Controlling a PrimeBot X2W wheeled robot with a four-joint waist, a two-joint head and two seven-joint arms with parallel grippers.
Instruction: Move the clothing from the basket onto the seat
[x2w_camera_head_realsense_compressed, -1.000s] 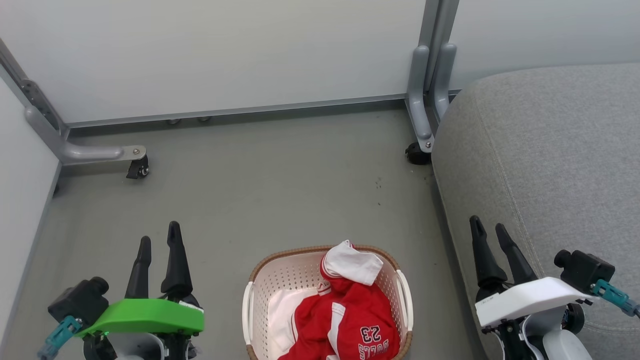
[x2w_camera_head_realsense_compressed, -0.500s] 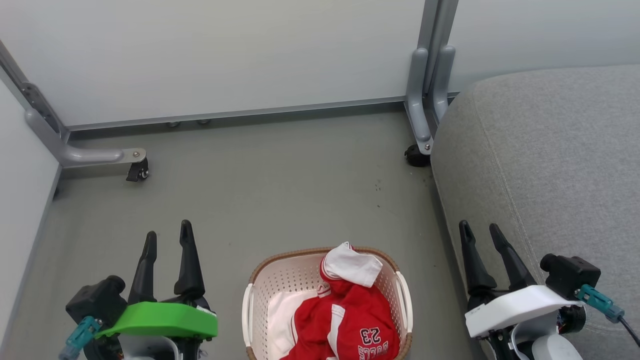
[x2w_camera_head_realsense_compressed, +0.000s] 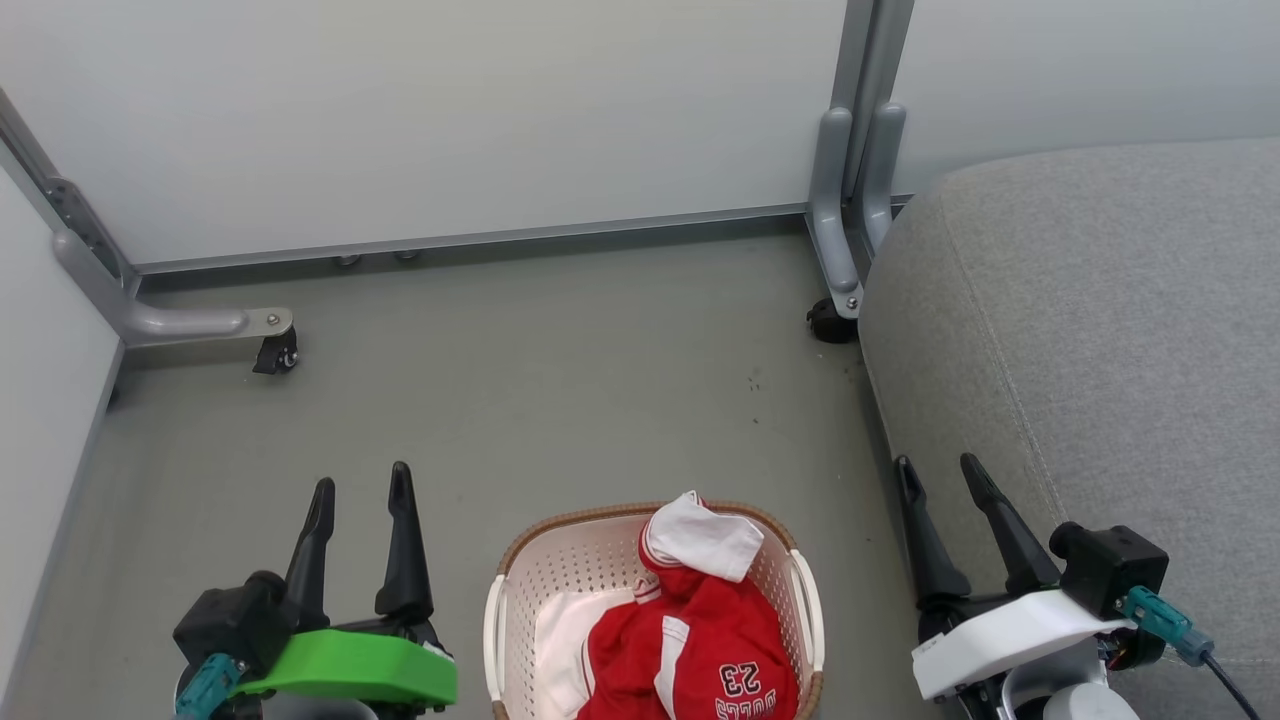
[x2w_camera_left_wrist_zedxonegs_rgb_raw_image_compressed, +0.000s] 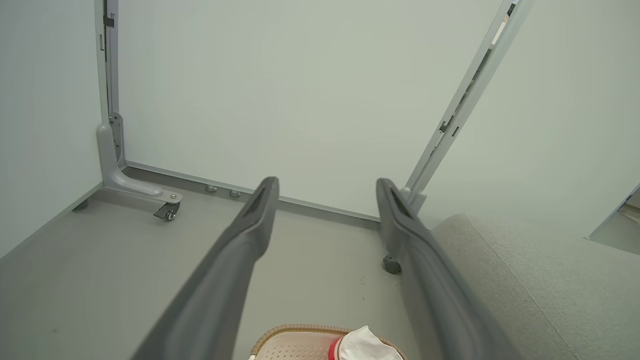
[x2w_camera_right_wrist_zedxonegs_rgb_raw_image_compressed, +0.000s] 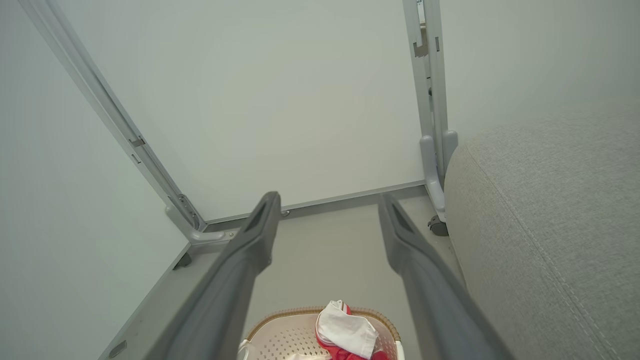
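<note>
Currently clothing (x2w_camera_head_realsense_compressed: 690, 640) lies heaped in basket (x2w_camera_head_realsense_compressed: 560, 560), beside seat (x2w_camera_head_realsense_compressed: 1100, 330). Either side of basket, left gripper (x2w_camera_head_realsense_compressed: 362, 477) and right gripper (x2w_camera_head_realsense_compressed: 936, 461) hover, fingers spread apart, both empty.

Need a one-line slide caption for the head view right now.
Open left gripper and right gripper flank the basket of red clothing beside the grey seat.

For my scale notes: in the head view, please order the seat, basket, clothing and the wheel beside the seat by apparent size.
1. seat
2. basket, cut by the bottom edge
3. clothing, also cut
4. wheel
</note>
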